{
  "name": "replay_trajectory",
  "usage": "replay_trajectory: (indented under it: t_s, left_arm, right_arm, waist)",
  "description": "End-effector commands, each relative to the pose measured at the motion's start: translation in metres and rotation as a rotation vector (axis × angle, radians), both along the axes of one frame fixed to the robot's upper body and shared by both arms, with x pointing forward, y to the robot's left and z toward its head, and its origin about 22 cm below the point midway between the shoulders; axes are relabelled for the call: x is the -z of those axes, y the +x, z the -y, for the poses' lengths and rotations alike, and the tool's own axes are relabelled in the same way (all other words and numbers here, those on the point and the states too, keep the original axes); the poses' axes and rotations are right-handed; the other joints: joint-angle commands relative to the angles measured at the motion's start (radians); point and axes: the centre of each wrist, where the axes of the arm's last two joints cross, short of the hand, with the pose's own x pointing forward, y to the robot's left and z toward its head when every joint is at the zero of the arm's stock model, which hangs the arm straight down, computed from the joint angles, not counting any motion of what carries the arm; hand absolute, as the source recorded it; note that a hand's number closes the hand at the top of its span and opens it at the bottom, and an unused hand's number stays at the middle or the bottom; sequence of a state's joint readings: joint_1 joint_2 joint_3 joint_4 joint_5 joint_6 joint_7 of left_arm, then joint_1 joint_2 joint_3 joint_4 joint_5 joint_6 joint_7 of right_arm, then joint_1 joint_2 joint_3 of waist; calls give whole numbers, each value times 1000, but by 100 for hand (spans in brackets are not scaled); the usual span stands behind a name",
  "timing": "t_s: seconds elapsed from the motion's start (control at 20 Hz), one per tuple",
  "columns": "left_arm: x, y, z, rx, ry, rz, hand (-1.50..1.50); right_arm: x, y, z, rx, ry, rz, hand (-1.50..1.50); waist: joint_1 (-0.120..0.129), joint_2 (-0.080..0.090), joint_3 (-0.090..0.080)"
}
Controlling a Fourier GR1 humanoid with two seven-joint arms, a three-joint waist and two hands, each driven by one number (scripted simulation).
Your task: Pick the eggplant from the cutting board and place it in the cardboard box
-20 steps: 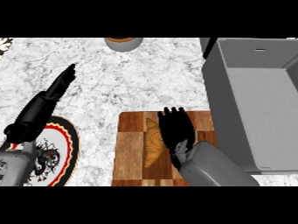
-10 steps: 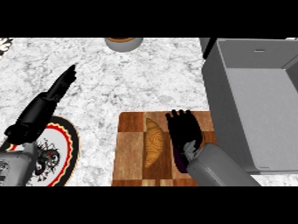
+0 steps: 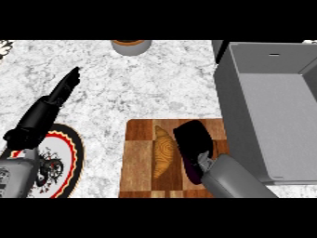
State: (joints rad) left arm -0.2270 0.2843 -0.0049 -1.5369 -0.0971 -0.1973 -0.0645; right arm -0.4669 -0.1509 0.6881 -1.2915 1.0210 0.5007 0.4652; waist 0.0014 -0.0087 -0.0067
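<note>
The fingers (image 3: 188, 132) of the right hand (image 3: 192, 148) were curled downward over the wooden checkered cutting board (image 3: 139, 158). A dark purple shape lay under them, most likely the eggplant (image 3: 196, 135), but whether the fingers really gripped it I cannot tell. The hand came from the lower edge with its grey forearm (image 3: 233, 179) and pointed away from the robot. Just beside it, on the left, a long tan croissant-like pastry (image 3: 163, 151) lay on the board.

The left hand (image 3: 64, 86) was stretched out flat with straight fingers, high over the white marble counter (image 3: 140, 88) and well apart from the board. Below its forearm lay a round plate with a red and black rim (image 3: 71, 158).

The grey open cardboard box (image 3: 284, 121) stood just to the right of the board, with its near wall close to the right hand. No writing could be read anywhere. A light grey round pot (image 3: 131, 45) stood at the far edge.
</note>
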Motion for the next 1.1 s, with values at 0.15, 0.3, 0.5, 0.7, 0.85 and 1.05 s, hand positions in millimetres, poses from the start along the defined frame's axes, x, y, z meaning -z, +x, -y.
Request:
replay_trajectory:
  t_s: [0.15,0.3,0.5,0.7,0.85,1.05]
  left_arm:
    - [1,0,3,35,-5,13,0]
    - [-5,1,11,56,-4,28,0]
    - [-14,13,25,87,-16,44,0]
    - [-5,7,33,93,-2,33,0]
    - [-4,8,21,56,7,27,0]
    - [1,11,21,45,6,14,0]
  right_arm:
    - [-39,74,20,424,262,144,150]
    - [-55,101,36,646,364,211,150]
    - [-75,128,29,671,397,409,150]
    - [-119,153,23,640,355,591,150]
    - [-131,165,21,603,287,659,150]
    - [-164,167,-5,680,337,772,150]
  waist:
    - [28,28,9]
    - [60,42,10]
    - [75,45,9]
    - [78,35,7]
    - [66,30,6]
    - [37,20,6]
